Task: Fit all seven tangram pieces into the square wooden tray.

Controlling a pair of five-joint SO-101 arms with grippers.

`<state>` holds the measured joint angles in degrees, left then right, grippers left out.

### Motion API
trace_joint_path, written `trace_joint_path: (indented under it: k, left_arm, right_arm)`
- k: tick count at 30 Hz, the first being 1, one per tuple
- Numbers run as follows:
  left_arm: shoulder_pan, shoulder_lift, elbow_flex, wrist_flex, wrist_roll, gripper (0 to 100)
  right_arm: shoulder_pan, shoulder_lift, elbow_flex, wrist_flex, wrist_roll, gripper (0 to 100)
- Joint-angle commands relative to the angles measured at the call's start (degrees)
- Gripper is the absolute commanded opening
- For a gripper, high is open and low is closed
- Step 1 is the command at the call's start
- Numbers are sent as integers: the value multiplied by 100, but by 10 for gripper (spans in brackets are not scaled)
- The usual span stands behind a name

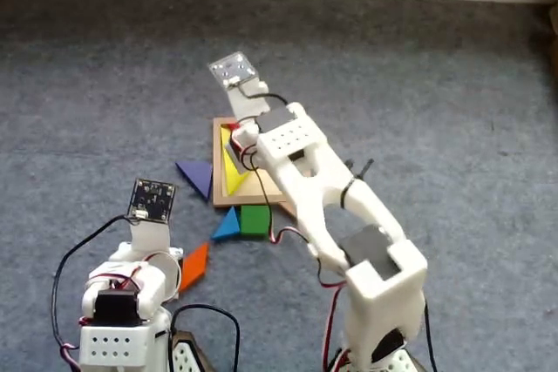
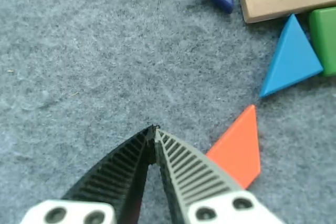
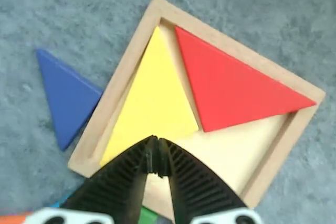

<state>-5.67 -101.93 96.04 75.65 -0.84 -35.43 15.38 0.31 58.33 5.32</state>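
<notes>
My right claw (image 3: 156, 153) hangs over the tray (image 3: 116, 85), fingers pressed together on nothing, its tip above the bare floor at yellow's (image 3: 152, 98) edge. Yellow lies flat inside, red beside it with one corner up on the rim, and the rest of the floor is open.

My left claw (image 2: 153, 132) sits low over the carpet, also pressed together and empty. The orange piece (image 2: 239, 148) lies just beside its tip, apart from it.

In the high view, taking the tray as the dial's centre:
- the blue triangle (image 3: 63, 93) lies at 9 o'clock, one corner up against the rim
- cyan (image 2: 291, 59) and green (image 2: 325, 38) lie at 6 o'clock, touching each other, with green just under the rim
- orange lies at 7 o'clock, farther out, its long axis running 1 to 7

I count two pieces in the tray and four loose, so I judge the job under halfway.

What matters for my next move is that orange is nearer the left arm. Blue, cyan and green hug the rim within the right arm's reach. For orange I would spread the left fingers across its short width, square to that 1-to-7 line.
</notes>
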Motion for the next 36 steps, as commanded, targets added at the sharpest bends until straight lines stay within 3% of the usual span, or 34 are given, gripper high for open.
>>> trace_joint_path:
  k: [1,12,18,23,32,36]
  left_arm:
    - [-57,-233,110,35,-26,7]
    - [-57,-233,110,35,-26,7]
    - [-57,-233,110,35,-26,7]
    - [-57,-233,110,35,-26,7]
    - [-57,-233,110,35,-26,7]
    - [-57,-233,110,35,-26,7]
  right_arm:
    - [-13,-769,-66,611,-44,4]
    - [242,-848,-101,2809,-44,17]
    - [215,-1209,119,3169,-44,57]
    - [-92,-2193,1138,2448,-176,58]
    - [-725,-1912,2492,-92,-3042,60]
    - [-884,-1402,2519,-215,-3323,123]
